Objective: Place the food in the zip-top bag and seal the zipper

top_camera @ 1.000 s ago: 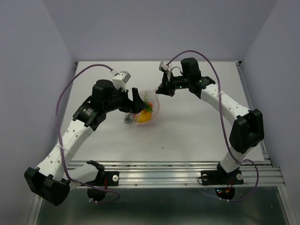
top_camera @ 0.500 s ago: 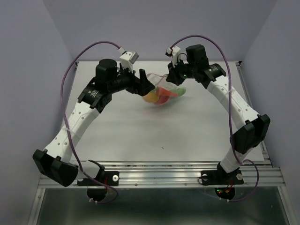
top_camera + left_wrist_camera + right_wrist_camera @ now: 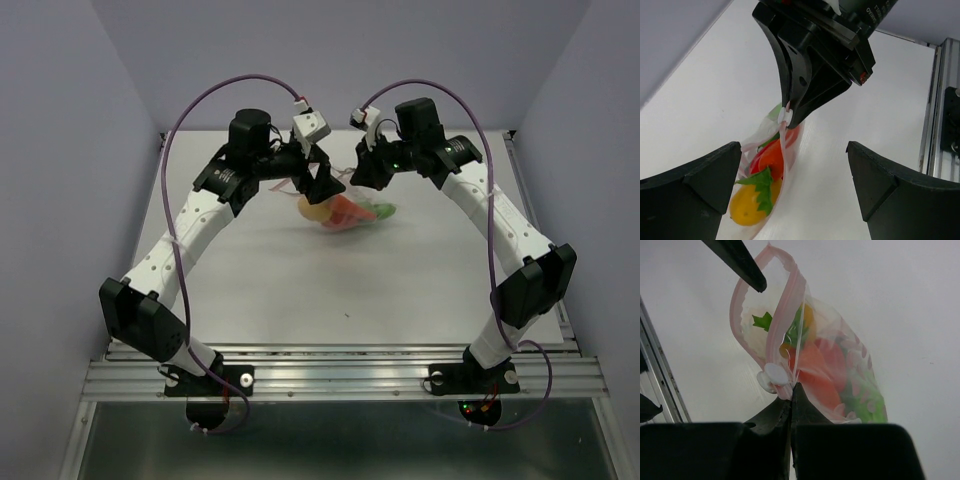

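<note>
- Top view: L tool [image 3: 322,185] spread wide, gripping nothing, just beside the mouth of a clear crinkly plastic zip-top bag [image 3: 352,213] w/ pink marks, at mid-rear of the white tabletop [image 3: 400,280]. R tool [image 3: 362,172] at the bag's upper edge, opp. side.
- L wrist view: R tool's black tips pressed together, pinching the pale pink zipper strip [image 3: 783,142] by a small white slider [image 3: 785,116]; bag hangs below. Inside: yellow-orange piece [image 3: 746,209], green leafy top [image 3: 761,186], red-orange veg [image 3: 774,156].
- R wrist view: mouth gapes in a loop, strip sides apart; L fingertip [image 3: 742,262] near its rim, not touching. Green piece [image 3: 867,407] at the bag's low corner.
</note>
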Robot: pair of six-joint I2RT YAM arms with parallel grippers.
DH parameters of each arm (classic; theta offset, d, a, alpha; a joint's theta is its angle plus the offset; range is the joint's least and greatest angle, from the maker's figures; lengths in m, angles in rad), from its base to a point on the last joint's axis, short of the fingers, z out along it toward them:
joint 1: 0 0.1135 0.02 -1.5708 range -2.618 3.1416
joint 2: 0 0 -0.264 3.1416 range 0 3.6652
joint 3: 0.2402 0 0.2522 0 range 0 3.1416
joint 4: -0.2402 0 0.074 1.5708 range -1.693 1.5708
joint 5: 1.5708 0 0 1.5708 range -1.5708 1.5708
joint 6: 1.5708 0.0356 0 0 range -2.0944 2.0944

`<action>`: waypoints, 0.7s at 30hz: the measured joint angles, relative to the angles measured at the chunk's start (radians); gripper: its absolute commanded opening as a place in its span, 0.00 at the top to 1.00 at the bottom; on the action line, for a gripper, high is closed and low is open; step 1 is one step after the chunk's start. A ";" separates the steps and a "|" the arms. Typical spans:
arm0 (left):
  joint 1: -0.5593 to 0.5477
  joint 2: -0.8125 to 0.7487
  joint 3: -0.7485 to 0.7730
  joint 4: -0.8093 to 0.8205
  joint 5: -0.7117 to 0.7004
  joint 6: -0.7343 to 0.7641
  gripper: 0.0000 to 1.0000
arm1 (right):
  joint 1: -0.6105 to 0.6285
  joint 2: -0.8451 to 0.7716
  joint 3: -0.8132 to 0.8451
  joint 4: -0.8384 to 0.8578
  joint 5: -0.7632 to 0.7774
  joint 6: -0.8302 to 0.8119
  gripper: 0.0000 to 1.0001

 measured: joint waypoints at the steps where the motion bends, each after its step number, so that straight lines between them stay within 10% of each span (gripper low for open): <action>1: 0.000 -0.005 -0.008 0.006 0.017 0.030 0.01 | 0.000 0.000 0.000 -0.006 -0.020 -0.009 0.99; 21: 0.000 0.114 0.080 -0.006 0.161 0.212 0.14 | 0.000 0.022 0.035 -0.058 -0.191 -0.097 0.99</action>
